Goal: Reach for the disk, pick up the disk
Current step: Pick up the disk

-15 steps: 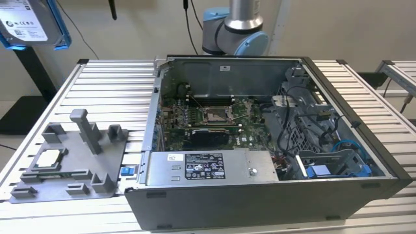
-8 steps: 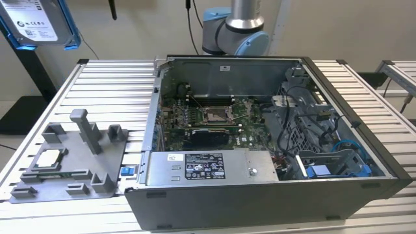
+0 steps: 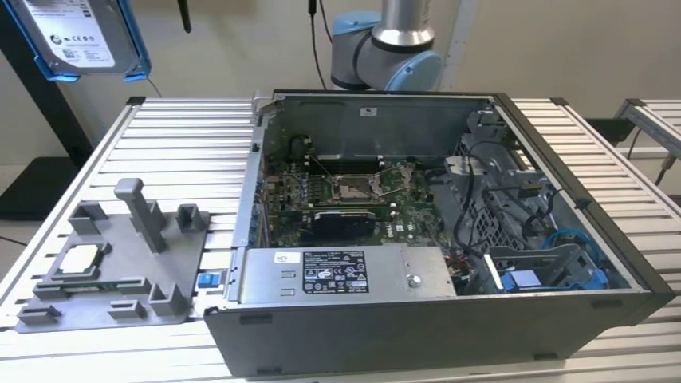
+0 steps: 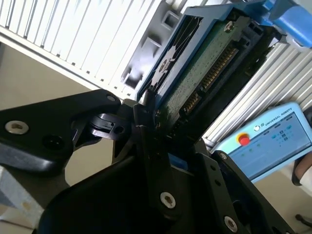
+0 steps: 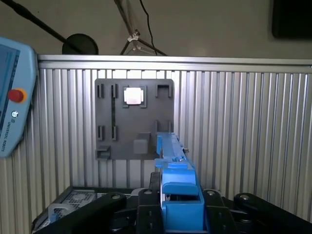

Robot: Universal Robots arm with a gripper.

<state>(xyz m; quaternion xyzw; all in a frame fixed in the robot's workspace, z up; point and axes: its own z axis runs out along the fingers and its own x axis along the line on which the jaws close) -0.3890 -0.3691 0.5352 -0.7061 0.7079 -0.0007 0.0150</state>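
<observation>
Pincer clasping disk, grey plate beyond

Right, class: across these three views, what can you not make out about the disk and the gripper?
- Exterior view: the disk loses its upper part to the picture's top edge.
- First wrist view: the disk is edge-on, so both flat faces are hidden.
- Second wrist view: the gripper, by its own black body, hides where it meets the disk; the label side faces away.
</observation>
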